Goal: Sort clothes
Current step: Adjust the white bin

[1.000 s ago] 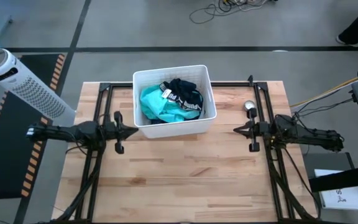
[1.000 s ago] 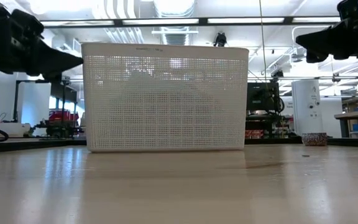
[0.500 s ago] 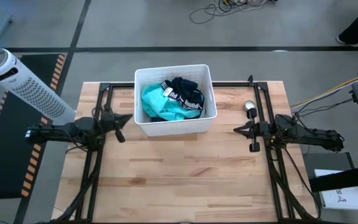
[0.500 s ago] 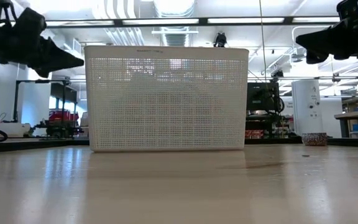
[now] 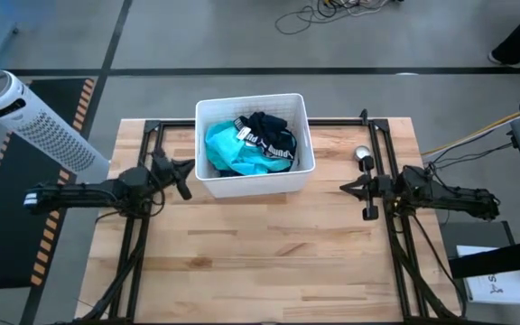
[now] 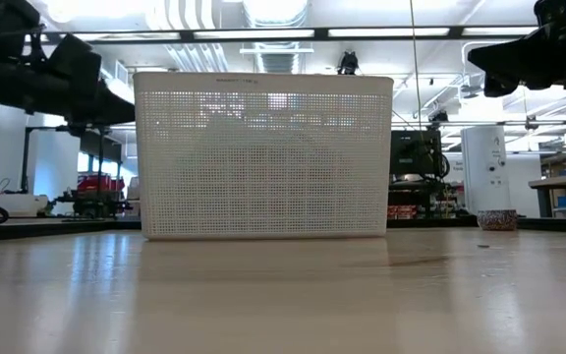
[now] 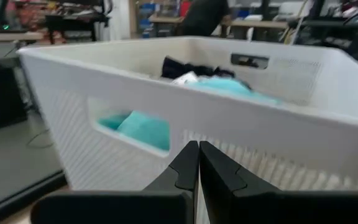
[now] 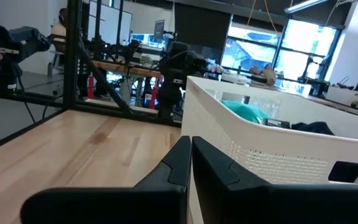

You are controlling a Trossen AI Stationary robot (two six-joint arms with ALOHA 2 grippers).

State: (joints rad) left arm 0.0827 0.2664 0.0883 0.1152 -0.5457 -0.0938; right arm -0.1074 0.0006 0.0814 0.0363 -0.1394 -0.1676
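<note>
Fingers clenched on both grippers, nothing held; left gripper (image 5: 185, 168) hangs just beside the bin's (image 5: 253, 185) left wall, tips aimed at its near-left corner, above the table (image 5: 269, 262); right gripper (image 5: 346, 189) waits well to the right of the bin, pointing toward it; a small roll of tape (image 5: 363, 154) sits just far of that arm. Clothes all lie in the bin: turquoise garment (image 5: 233, 152) on the left side, navy one w/ white lettering (image 5: 278, 158) on the right, a dark piece (image 5: 264, 125) at the far side; grey one not made out. Step in hand, judging by the pose, is the left arm's push on the bin's left wall to shift the bin right; to do it well: keep the fingers shut and below the rim, press squarely on the wall, and go slowly so the light bin doesn't tip. Writing: white letters on the navy band look like "PUMA", though small; nothing else legible.
</note>
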